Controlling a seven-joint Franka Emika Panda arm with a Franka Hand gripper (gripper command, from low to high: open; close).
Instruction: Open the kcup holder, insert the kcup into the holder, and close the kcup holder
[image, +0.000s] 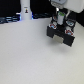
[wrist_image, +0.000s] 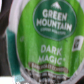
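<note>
The kcup (wrist_image: 50, 35) fills the wrist view. Its green lid reads "Green Mountain, Dark Magic" and faces the camera very close up, with a pale rim at its edge. My fingers are hidden behind it. In the exterior view my gripper (image: 60, 25) hangs straight down over the black kcup holder (image: 61, 35) at the exterior view's upper right, fingertips at the holder's top. The kcup itself is too small to make out there. The gripper appears shut on the kcup.
A white bottle-shaped object (image: 25, 11) stands at the back, toward the exterior view's left. The white table (image: 30, 55) spreads in front of the holder. Dark clutter lines the back edge.
</note>
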